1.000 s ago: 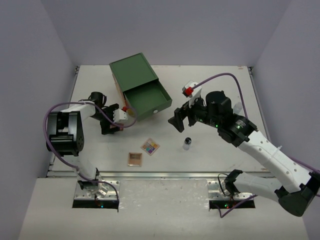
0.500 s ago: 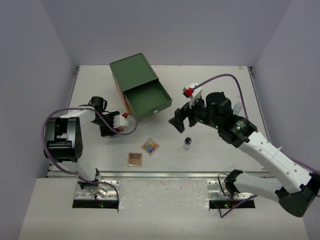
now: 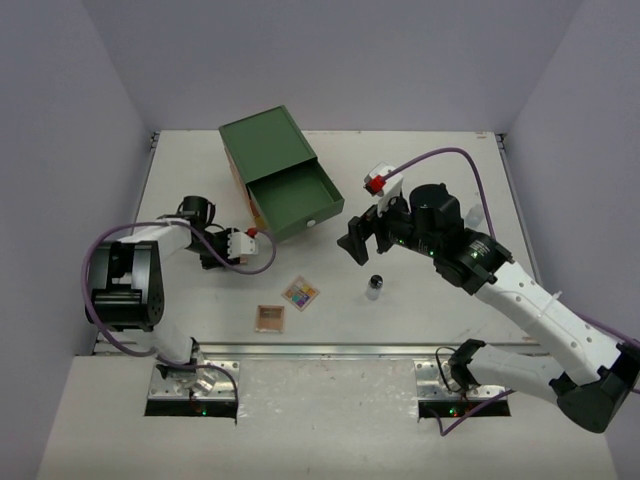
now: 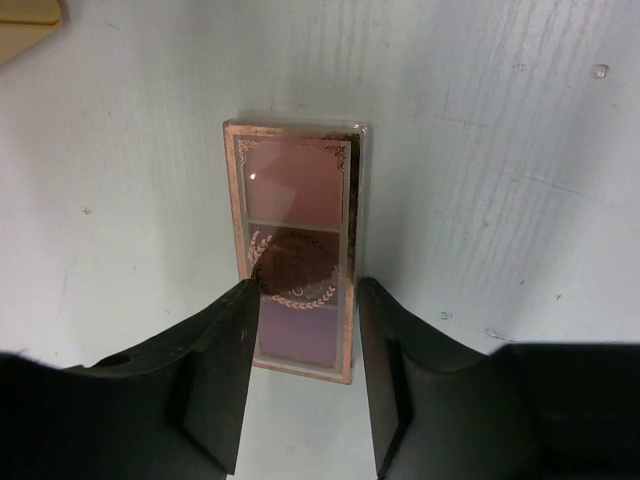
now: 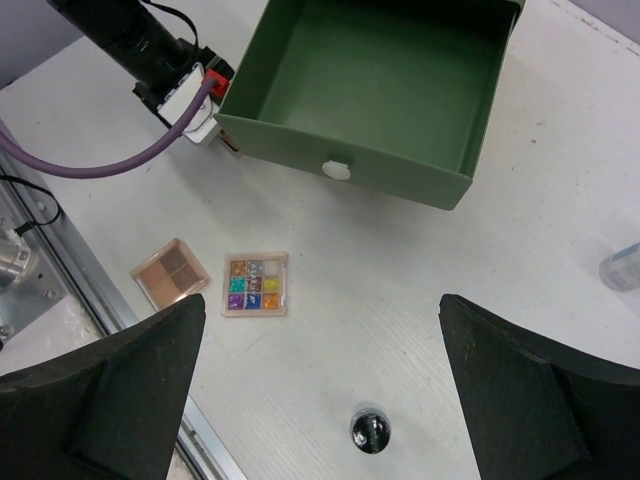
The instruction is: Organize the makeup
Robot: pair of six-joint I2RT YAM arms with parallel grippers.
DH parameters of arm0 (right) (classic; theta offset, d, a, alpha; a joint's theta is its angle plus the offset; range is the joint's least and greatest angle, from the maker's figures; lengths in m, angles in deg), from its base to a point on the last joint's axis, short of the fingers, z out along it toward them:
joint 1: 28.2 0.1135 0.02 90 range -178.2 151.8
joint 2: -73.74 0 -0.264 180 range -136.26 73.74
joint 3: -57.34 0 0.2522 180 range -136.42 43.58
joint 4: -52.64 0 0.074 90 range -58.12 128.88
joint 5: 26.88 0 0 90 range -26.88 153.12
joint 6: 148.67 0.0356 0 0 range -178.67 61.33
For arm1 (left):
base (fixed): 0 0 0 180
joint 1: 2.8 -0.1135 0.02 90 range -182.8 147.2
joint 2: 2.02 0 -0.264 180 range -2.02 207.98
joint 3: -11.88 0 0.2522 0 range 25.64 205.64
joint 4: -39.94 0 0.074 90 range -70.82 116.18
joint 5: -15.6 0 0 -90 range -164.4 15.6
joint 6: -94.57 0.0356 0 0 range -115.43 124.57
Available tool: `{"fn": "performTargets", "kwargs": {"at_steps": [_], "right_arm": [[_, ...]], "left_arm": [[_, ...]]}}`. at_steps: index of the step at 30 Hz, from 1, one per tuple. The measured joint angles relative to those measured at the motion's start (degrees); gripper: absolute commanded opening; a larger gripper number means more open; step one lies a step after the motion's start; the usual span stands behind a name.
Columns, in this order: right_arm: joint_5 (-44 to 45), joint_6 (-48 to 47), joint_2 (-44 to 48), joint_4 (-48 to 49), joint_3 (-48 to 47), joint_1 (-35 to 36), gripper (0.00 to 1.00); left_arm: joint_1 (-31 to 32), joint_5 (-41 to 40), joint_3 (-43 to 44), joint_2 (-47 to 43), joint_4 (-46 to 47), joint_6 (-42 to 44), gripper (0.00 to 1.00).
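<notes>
Left gripper point(image 4: 305, 300) slid from the green drawer box point(image 3: 285, 180) toward the table's near edge. Its fingers now sit either side of the pink palette point(image 4: 297, 200). Left elbow dropped toward the near-left corner.

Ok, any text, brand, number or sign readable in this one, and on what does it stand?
No text can be read in any view.
On the pink palette: a gold laurel-wreath emblem over the middle pan; any lettering inside it is too blurred to read.
On the multicolour palette, the tan palette and the green drawer: no markings visible.
</notes>
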Motion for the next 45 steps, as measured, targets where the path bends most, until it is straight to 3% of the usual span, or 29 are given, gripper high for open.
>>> {"fn": "performTargets", "kwargs": {"at_steps": [17, 22, 26, 27, 28, 32, 36, 45], "right_arm": [[2.56, 0.00, -2.70, 0.99, 0.52, -0.01, 0.99], [2.47, 0.00, -3.60, 1.26, 0.49, 0.00, 0.99], [2.63, 0.00, -3.44, 1.34, 0.47, 0.00, 0.99], [2.76, 0.00, -3.32, 1.30, 0.49, 0.00, 0.99], [2.89, 0.00, -3.08, 1.30, 0.50, 0.00, 0.99], [3.25, 0.02, -1.52, 1.36, 0.65, 0.00, 0.99], [3.25, 0.02, -1.04, 1.67, 0.67, 0.00, 0.99], [2.99, 0.02, -2.12, 1.65, 0.67, 0.00, 0.99]], "left_arm": [[-0.52, 1.19, -4.41, -16.74, -13.22, 5.69, 0.00], [-0.52, 1.61, -4.80, -14.92, -12.62, 4.73, 0.14], [-1.93, 5.15, 3.21, -7.09, -13.92, -3.81, 0.25], [-2.86, 6.33, 5.63, -5.21, -13.30, -5.61, 0.36], [-4.05, 7.57, 7.32, -4.08, -12.03, -7.21, 0.56], [-6.86, 10.01, 6.43, -5.13, -9.39, -7.13, 0.94], [-6.85, 11.66, 4.13, -5.42, -10.18, -3.96, 1.00], [-6.38, 9.94, 13.18, 6.96, -13.88, 1.95, 1.00]]}}
